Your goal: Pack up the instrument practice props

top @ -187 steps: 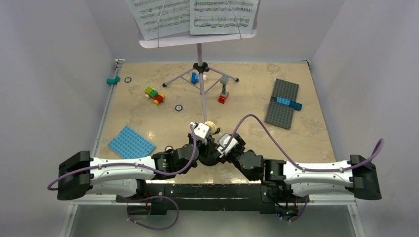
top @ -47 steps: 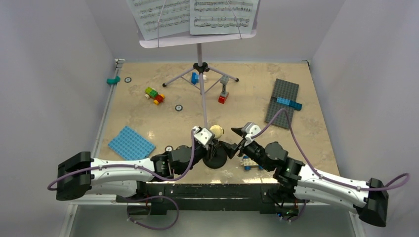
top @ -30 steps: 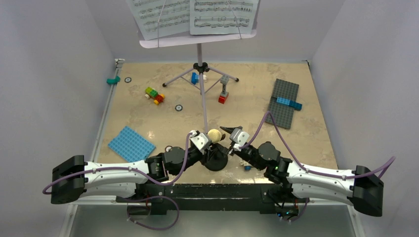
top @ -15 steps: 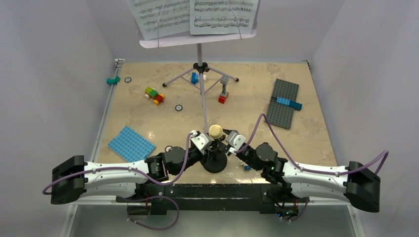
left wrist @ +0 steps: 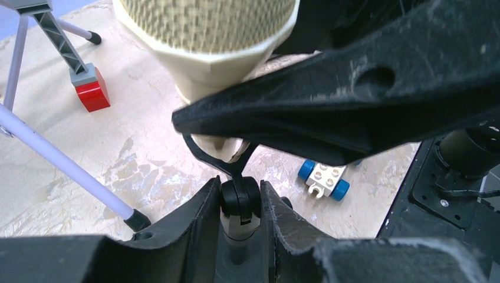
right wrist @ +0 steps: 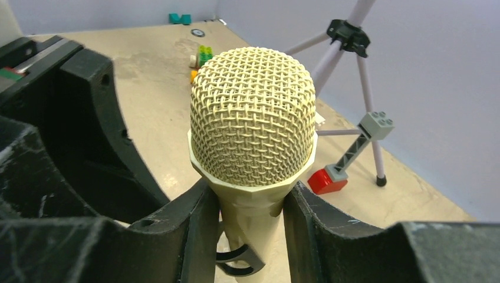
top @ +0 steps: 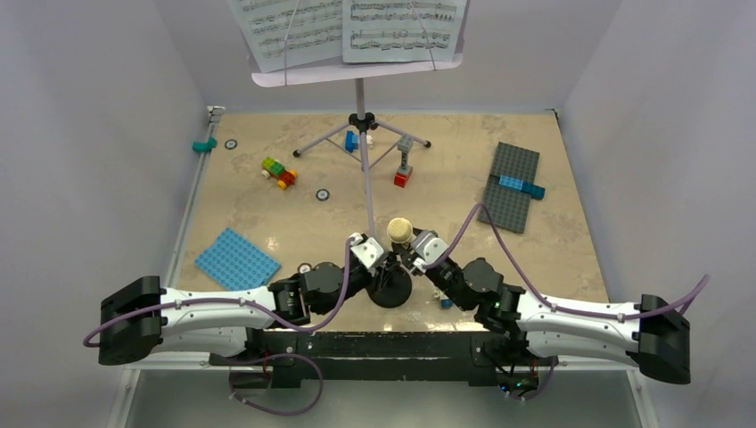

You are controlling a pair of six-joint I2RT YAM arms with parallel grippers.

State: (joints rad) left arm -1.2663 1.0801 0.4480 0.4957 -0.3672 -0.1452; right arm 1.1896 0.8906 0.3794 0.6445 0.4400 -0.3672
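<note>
The cream-yellow toy microphone [top: 400,230] sits in the clip on top of the black round-base mic stand [top: 390,290] near the table's front edge. My left gripper [left wrist: 240,194] is shut on the stand's black top joint [left wrist: 240,199], just below the microphone [left wrist: 206,35]. My right gripper [right wrist: 250,203] is shut on the microphone's body below its mesh head [right wrist: 253,135]. The lilac music stand [top: 357,73] on its thin tripod [top: 361,120] stands at the back, holding white sheet-music pages [top: 406,27].
A blue baseplate [top: 236,259] lies front left. A grey baseplate [top: 510,185] with a blue brick lies right. A red and grey brick tower [top: 404,165], a coloured brick car [top: 279,171] and a small wheeled brick [left wrist: 323,180] lie around. Walls enclose the table.
My right gripper has risen a little and shut on the microphone. The microphone's head has shifted slightly right and away. My left gripper stays on the stand.
</note>
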